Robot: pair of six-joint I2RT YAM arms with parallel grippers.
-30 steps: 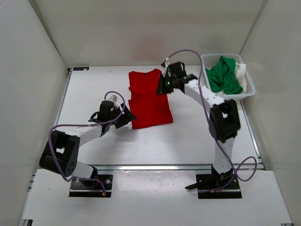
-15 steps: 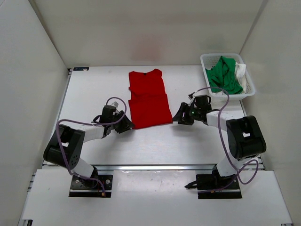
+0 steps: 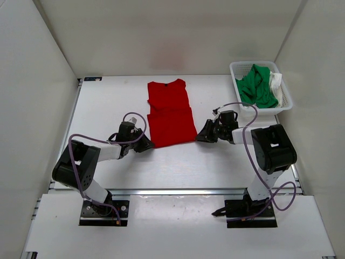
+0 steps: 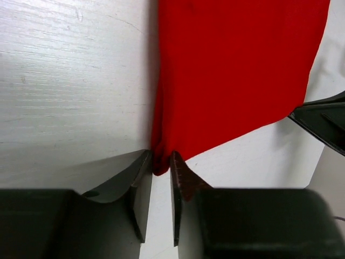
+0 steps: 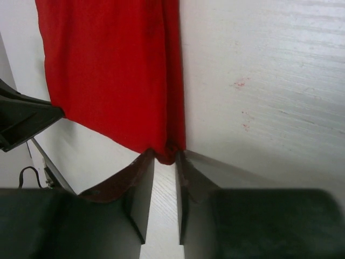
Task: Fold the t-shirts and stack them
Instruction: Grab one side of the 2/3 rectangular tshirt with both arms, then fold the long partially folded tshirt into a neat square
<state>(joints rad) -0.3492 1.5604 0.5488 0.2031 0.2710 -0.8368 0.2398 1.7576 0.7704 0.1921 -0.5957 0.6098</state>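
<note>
- Overhead view of a white table [image 3: 108, 102]; a red shirt [image 3: 170, 110] lies flat at the centre, collar toward 12 o'clock.
- The left gripper [image 4: 160, 157] pinches the hem corner at 7 o'clock, jaws drawn close on the cloth; the right gripper [image 5: 165, 155] pinches the 5 o'clock corner likewise.
- To fold well, lift both corners evenly; carry the hem toward 12 o'clock, edges square.
- A green shirt [image 3: 256, 86] and a white shirt [image 3: 276, 81] sit in a basket [image 3: 264, 110] at 2 o'clock.
</note>
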